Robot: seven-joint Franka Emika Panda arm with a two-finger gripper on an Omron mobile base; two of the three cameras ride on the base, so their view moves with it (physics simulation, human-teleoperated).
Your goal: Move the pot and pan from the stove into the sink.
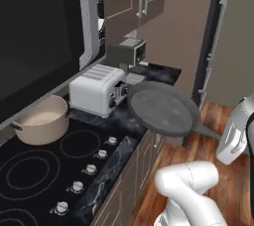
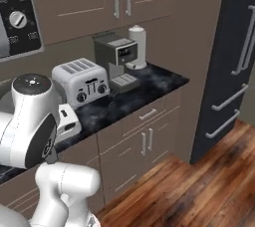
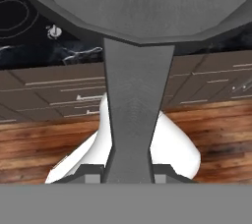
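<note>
1. Hand (image 3: 129,176) clenched on the pan (image 1: 161,107) by its handle, so the flat dish hangs level in the air past the bench (image 1: 126,131) edge.
2. Pot (image 1: 42,120) sits on the stove (image 1: 44,180), beside the toaster (image 1: 96,89).
3. Likely step: carrying the pan toward the sink.
</note>
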